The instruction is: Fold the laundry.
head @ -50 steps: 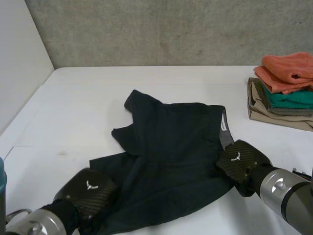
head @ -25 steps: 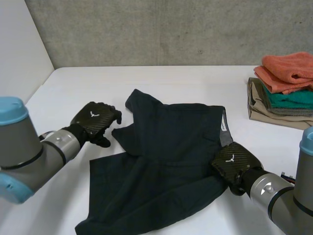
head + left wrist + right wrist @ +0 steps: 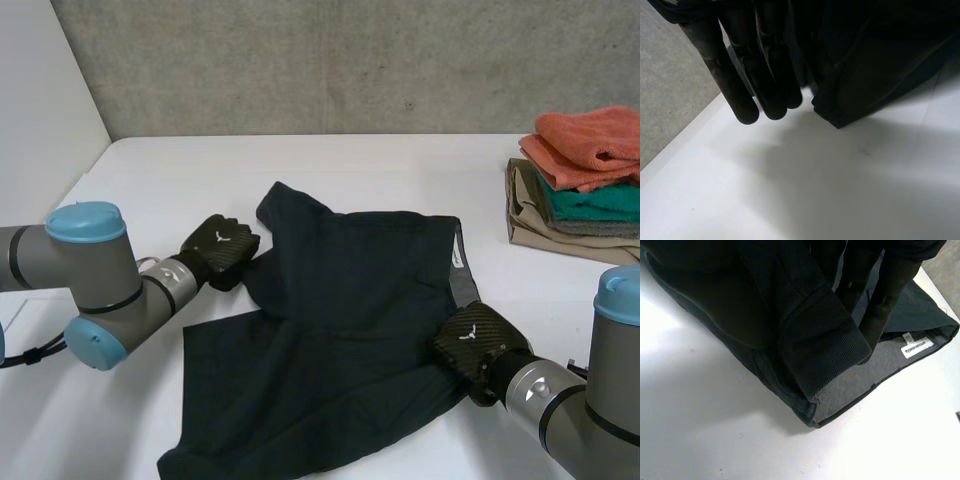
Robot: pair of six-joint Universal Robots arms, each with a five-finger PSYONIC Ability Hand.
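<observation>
Fingers point(image 3: 742, 85) of the left hand point(image 3: 222, 250) hang straight and pressed side by side, holding nothing, tips near the white table point(image 3: 330, 165), a corner of the dark garment point(image 3: 340, 320) just beside them. The garment lies spread out towards the right hand point(image 3: 480, 340), whose fingers point(image 3: 885, 300) pinch a raised fold of its edge near a white label point(image 3: 917, 346). Well beyond those fingers sits a stack of folded cloths point(image 3: 585, 185).

Dark garment point(image 3: 340, 320), rumpled, partly spread flat

Bright even light, soft shadow under garment point(image 3: 815, 340)
</observation>
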